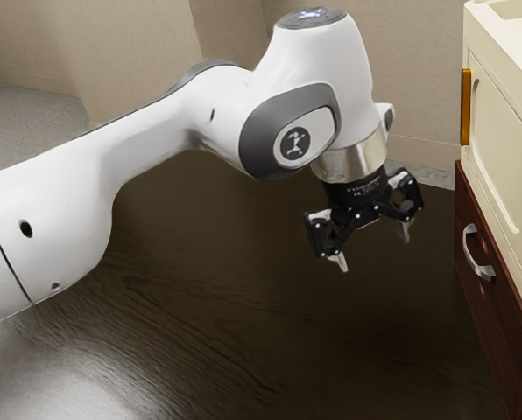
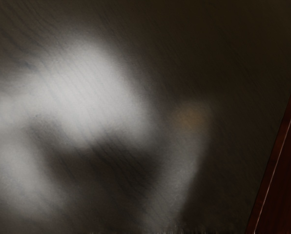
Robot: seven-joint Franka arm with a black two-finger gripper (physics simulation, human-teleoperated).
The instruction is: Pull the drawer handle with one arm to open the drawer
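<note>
- Step in hand, as I judge it: the approach; the pull hasn't begun.
- The end effector (image 1: 373,248) is open, its fingers wide apart and empty, above the dark surface (image 1: 270,324).
- The silver handle (image 1: 472,262) is at the exterior view's right, on the dark red drawer (image 1: 504,306), which looks shut; the end effector is clear of it.
- Next: move across, line the fingers up astride the handle, close, then draw straight back. A poor line-up could knock the drawer front.
</note>
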